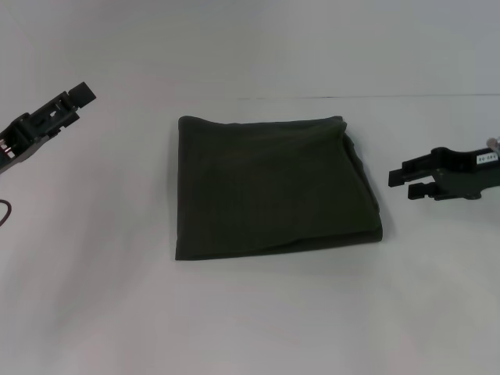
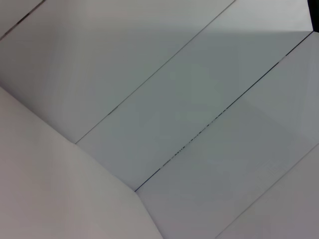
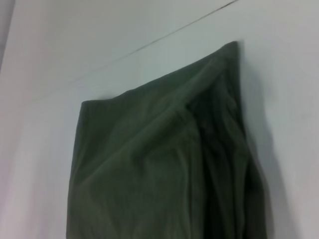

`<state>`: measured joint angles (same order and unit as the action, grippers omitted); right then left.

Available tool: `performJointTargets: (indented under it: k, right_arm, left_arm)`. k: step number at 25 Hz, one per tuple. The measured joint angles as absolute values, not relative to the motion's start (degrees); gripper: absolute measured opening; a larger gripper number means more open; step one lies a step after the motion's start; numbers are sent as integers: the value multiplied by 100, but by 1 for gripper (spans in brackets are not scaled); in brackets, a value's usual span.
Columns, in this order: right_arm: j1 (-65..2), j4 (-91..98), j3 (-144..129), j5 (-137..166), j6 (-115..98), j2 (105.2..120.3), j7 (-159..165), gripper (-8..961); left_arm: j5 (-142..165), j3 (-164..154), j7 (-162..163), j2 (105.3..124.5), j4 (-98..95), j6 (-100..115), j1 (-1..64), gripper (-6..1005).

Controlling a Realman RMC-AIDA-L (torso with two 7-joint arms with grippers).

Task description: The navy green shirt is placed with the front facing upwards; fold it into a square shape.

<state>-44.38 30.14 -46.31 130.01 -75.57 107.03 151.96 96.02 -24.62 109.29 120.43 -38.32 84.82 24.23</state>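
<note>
Navy green shirt (image 1: 273, 187) lies folded square at the centre of the white surface (image 1: 250, 328), job apparently done, so the left gripper (image 1: 74, 98) sits back at ten o'clock, jaw state unreadable, and the right gripper (image 1: 406, 181) waits empty, fingers parted, at three o'clock.
</note>
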Motion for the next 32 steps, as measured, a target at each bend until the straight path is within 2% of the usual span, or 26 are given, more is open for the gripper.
performJointTargets:
  k: [4,11,22,32]
  right_arm:
    - [-4682,3022,-4637,13182,-7579,10706,15298,524]
    - [-4829,2958,-4808,13349,-7537,10924,15298,524]
    - [-4842,2945,-5031,13483,-7357,11111,15284,524]
    - [-4870,2978,-5139,13529,-7361,11154,15291,493]
  left_arm:
    - [9605,-2463,10930,12039,-3832,8481,2423,946]
    - [9605,-2444,10971,12046,-3832,8481,2413,946]
    - [9565,-2469,10987,12054,-3832,8505,2437,945]
    - [9562,-2470,10986,12059,-3832,8488,2434,946]
